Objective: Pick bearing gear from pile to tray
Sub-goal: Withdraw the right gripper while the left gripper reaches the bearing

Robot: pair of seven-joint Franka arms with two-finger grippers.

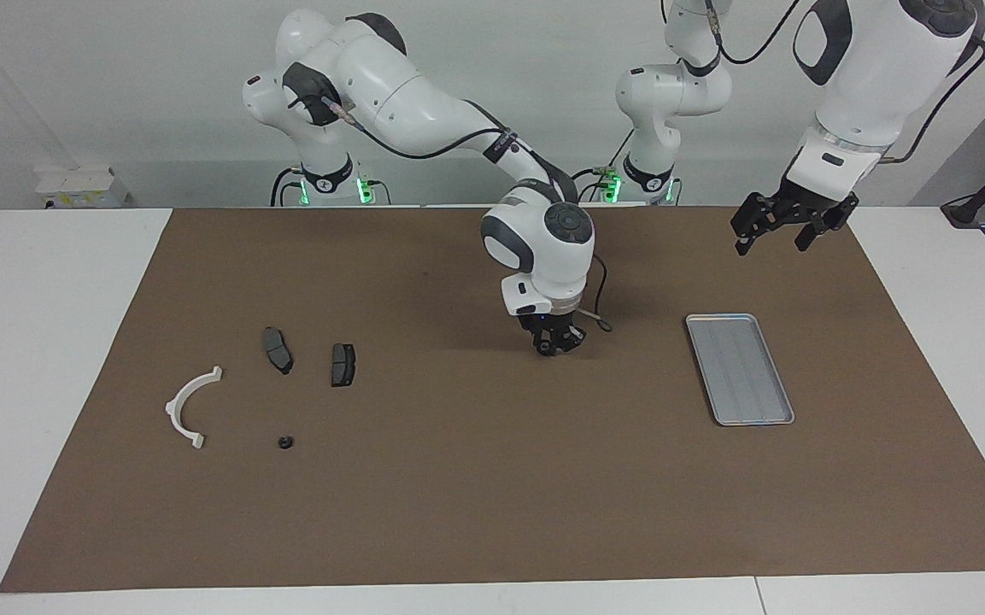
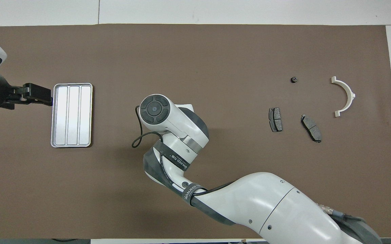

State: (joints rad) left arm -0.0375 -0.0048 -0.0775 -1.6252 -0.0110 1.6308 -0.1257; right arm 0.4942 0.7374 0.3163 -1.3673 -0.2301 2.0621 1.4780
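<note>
- The right gripper (image 1: 557,343) hangs low over the bare brown mat (image 1: 458,495) at mid-table, between the pile and the tray (image 1: 739,368); whether its fingers are parted or clamped on anything, I cannot tell.
- One small black round piece (image 1: 284,442) lies on the mat well apart from that gripper, toward the right arm's end, beside the white half-ring (image 1: 187,408) and farther from the robots than the two dark grey pads (image 1: 278,349).
- The left gripper (image 1: 787,224) waits above the mat's edge near the tray, fingers spread, holding nothing.
</note>
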